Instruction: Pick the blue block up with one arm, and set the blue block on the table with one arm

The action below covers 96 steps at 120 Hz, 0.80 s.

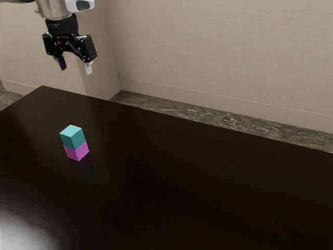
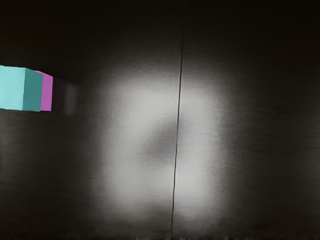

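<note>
My gripper (image 1: 76, 67) hangs empty above the table (image 1: 208, 182), its fingers well apart; by the exterior view's clock, the blue block (image 1: 72, 136) lies at six o'clock from it, stacked on the pink block (image 1: 77, 151); the wrist view puts both off to one side, so I judge I must shift across before descending; it looks cubic, with no long axis to favour.

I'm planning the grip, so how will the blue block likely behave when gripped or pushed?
The blue block looks rigid, its faces flat and edges crisp, so it should keep its shape when squeezed. Being boxy, it seems unlikely to roll. It sits on the pink block, so a sideways push could slide it off.
</note>
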{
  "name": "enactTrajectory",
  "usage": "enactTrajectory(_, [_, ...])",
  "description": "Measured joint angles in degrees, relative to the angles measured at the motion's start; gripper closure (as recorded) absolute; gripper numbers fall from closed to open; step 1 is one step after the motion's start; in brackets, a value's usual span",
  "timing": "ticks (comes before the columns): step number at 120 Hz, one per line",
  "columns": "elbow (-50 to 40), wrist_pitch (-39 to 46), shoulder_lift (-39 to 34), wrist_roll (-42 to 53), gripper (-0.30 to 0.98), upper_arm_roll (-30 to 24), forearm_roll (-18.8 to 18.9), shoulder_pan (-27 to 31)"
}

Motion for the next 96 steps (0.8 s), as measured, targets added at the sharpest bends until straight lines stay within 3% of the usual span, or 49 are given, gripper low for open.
enactTrajectory(30, [0.91, -2.68, -0.05, -0.51, 0.00, 0.02, -0.12, 5.24])
enactTrajectory(42, [13.07, -6.80, -0.03, -0.65, 0.00, -0.46, 0.05, 6.55])
enactTrajectory(52, [16.73, -9.03, 0.82, -0.76, 0.00, -0.92, 0.17, 6.48])
enactTrajectory(87, [17.37, -11.91, 4.16, -0.77, 0.00, -0.22, 0.58, 2.47])
enactTrajectory(96, [13.26, -9.62, 4.01, 0.87, 0.00, -0.35, 0.57, 2.81])
